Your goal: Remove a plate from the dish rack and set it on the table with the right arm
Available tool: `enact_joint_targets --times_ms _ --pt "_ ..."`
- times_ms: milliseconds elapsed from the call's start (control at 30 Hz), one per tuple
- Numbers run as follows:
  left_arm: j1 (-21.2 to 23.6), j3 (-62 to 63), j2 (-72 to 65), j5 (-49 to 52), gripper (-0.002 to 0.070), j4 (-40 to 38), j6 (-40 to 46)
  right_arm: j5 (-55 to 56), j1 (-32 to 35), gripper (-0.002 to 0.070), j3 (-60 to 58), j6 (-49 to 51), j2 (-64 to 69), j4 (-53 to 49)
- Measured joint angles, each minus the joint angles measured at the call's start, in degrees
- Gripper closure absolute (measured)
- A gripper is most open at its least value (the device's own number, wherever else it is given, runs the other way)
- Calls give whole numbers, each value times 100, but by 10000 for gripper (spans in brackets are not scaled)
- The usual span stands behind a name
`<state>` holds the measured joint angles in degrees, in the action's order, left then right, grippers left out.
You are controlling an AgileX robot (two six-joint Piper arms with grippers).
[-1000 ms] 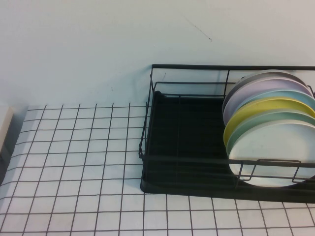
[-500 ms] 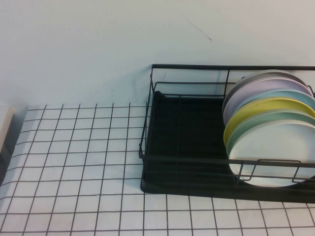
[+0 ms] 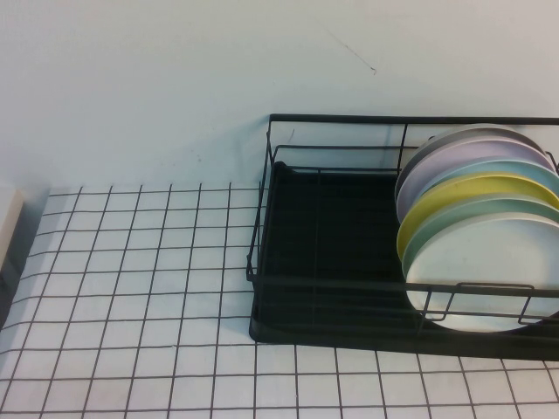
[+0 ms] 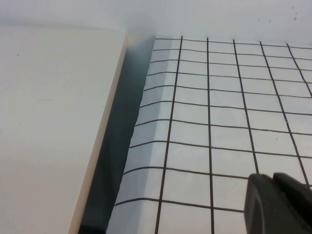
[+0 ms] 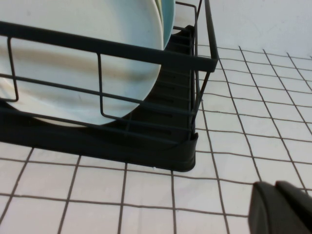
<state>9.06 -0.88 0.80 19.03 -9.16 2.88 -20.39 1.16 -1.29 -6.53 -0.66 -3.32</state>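
The black wire dish rack (image 3: 288,218) stands on the gridded white table (image 3: 131,288) at the right. Several plates stand on edge at its right end. The white plate (image 3: 480,279) is the front one, with a mint-green, a yellow and other pastel plates behind it. In the right wrist view the white plate (image 5: 83,63) stands behind the rack's wires (image 5: 185,57). My right gripper (image 5: 275,185) is shut and empty, low over the table just off the rack's corner. My left gripper (image 4: 273,178) is shut and empty over the table. Neither gripper shows in the high view.
A cream-white slab (image 4: 48,122) lies beside the table's left edge (image 4: 141,131), with a dark gap between them; it also shows in the high view (image 3: 7,218). The rack's left half holds no plates. A pale wall stands behind the rack.
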Motion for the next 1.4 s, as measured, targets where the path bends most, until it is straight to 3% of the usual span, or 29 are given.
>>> enact_joint_targets --times_ms 667,800,1000,1067,1400 --pt "0 0 0 0 678 0 0 12 0 678 0 0 0 191" --pt "0 0 0 0 678 0 0 25 0 678 0 146 0 1122" --pt "0 0 0 0 678 0 0 34 0 678 -35 1262 0 4278" --pt "0 0 0 0 678 0 0 62 0 678 -35 1357 0 4815" --pt "0 0 0 0 678 0 0 99 0 678 -35 -25 0 5063"
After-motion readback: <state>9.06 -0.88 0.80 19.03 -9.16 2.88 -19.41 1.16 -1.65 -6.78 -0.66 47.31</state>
